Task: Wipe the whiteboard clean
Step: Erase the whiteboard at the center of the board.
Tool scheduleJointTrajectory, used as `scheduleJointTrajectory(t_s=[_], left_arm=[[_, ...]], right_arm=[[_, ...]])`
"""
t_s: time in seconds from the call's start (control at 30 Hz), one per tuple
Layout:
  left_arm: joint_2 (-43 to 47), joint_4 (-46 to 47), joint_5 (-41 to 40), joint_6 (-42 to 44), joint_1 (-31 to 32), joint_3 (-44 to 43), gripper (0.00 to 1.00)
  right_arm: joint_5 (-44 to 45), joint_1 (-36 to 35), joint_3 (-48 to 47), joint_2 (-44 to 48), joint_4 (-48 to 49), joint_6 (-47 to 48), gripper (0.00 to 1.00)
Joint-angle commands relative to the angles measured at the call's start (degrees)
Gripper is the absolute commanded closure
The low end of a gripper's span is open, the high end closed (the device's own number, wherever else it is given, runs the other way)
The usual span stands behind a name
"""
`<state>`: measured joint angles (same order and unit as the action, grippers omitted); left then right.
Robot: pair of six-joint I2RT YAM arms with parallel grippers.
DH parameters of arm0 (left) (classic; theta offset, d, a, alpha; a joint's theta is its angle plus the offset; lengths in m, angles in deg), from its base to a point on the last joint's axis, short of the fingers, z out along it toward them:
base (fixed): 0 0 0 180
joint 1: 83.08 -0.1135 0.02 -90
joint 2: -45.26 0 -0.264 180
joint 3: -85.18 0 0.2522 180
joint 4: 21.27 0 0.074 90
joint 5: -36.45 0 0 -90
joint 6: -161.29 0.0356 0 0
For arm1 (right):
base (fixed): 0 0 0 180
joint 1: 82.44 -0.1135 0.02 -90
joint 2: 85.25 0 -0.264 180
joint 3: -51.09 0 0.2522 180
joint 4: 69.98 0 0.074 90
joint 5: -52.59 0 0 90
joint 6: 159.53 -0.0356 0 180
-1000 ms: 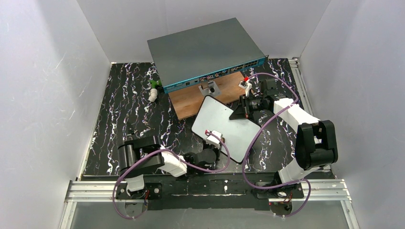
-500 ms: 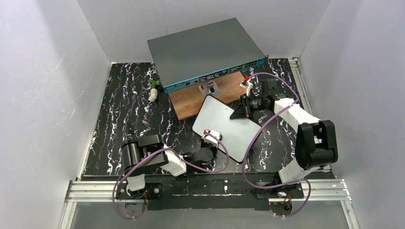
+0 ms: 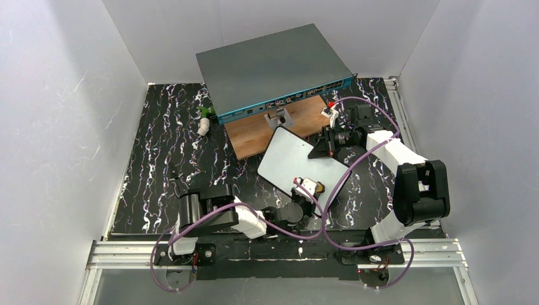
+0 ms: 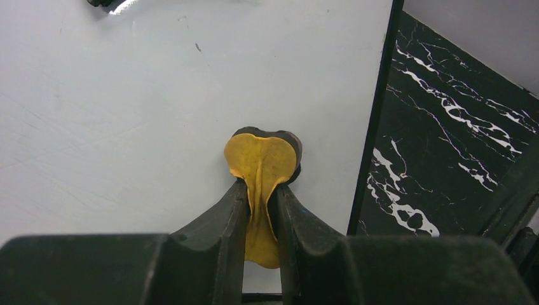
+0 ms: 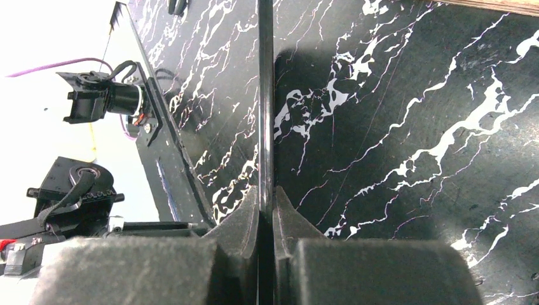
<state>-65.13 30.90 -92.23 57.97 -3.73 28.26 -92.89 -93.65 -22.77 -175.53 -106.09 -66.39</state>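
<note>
Black table: left arm slid rightward along whiteboard.

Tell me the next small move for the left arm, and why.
Probably slide the left gripper's yellow cloth along the whiteboard away from the dark rim, toward the tiny dark speck farther up. The cloth lies on the white surface close beside that rim, the speck is one of several small marks visible, and the right gripper is clamped on the board's edge, steadying it.
</note>
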Motion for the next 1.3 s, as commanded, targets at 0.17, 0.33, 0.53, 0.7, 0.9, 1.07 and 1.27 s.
scheduleJointTrajectory(t_s=[0.17, 0.33, 0.53, 0.7, 0.9, 1.07, 1.27], left_arm=[[1.52, -0.04, -0.20, -5.13, -5.05, 10.22, 1.00], [3.20, 0.67, -5.15, -4.73, -6.74, 14.68, 1.00], [5.33, 2.60, -7.27, -3.82, -9.96, 17.99, 1.00], [6.11, 2.80, -3.83, -3.35, -11.45, 17.49, 1.00], [3.41, 3.75, 6.99, -5.61, -10.08, 13.40, 1.00], [1.34, 4.39, 12.01, -6.46, -4.84, 9.01, 1.00], [-2.26, 0.17, 17.28, -7.51, -0.40, 0.90, 1.00]], right_arm=[[-9.73, -2.96, 1.21, 0.04, -3.94, -2.69, 0.99], [-9.59, -2.95, 1.16, -0.05, -3.93, -2.70, 0.99], [-9.56, -2.95, 1.26, -0.34, -3.88, -2.70, 0.99], [-9.55, -2.95, 1.28, -0.53, -3.84, -2.70, 0.99], [-9.37, -2.95, 1.27, -0.42, -3.86, -2.70, 0.99], [-9.38, -2.95, 1.26, -0.51, -3.87, -2.70, 0.99], [-9.26, -2.95, 1.26, -0.32, -3.89, -2.70, 0.99]])
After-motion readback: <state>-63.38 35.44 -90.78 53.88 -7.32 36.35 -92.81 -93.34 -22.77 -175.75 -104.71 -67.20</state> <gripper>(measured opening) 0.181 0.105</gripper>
